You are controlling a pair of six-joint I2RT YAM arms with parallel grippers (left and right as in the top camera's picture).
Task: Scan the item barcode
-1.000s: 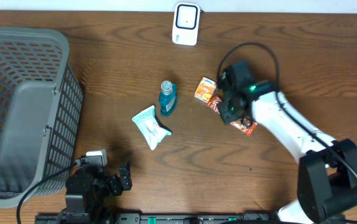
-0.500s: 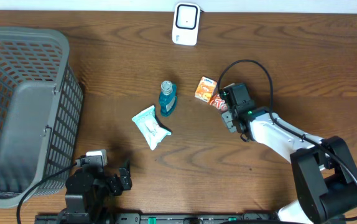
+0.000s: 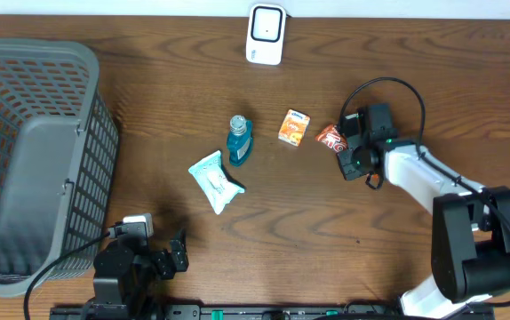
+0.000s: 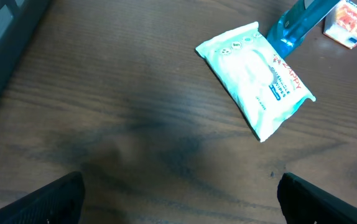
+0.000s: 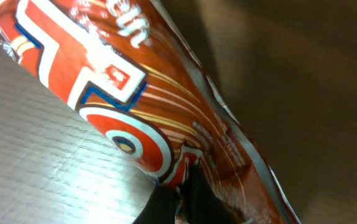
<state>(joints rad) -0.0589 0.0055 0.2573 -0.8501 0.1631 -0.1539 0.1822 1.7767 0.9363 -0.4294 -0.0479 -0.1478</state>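
Our left pincer (image 4: 180, 180) hangs at seven o'clock above the table (image 3: 148, 80), jaws spread wide, holding nothing. At nine o'clock sits a grey basket (image 3: 104, 124). Nearer the middle lie a wipes pack (image 3: 215, 180), then a blue bottle (image 3: 239, 140) just beside it at its one o'clock, then a small orange carton (image 3: 294, 127). At twelve o'clock, on the far edge, lies the white scanner (image 3: 266, 34).

At the carton's three o'clock is a red packet (image 3: 330, 138), which we take to be the item to scan. Our right pincer (image 3: 342, 147) pinches it, jaws pressed together on it. A second ago those jaws stood half apart, close against the carton; now they have shut and drawn the packet clear of it, toward three o'clock.

We judge the grasp made. What remains is carrying the packet to the scanner, at its eleven o'clock, and turning the barcode to face it. We see no barcode yet, nor can we tell whether the packet is off the table.
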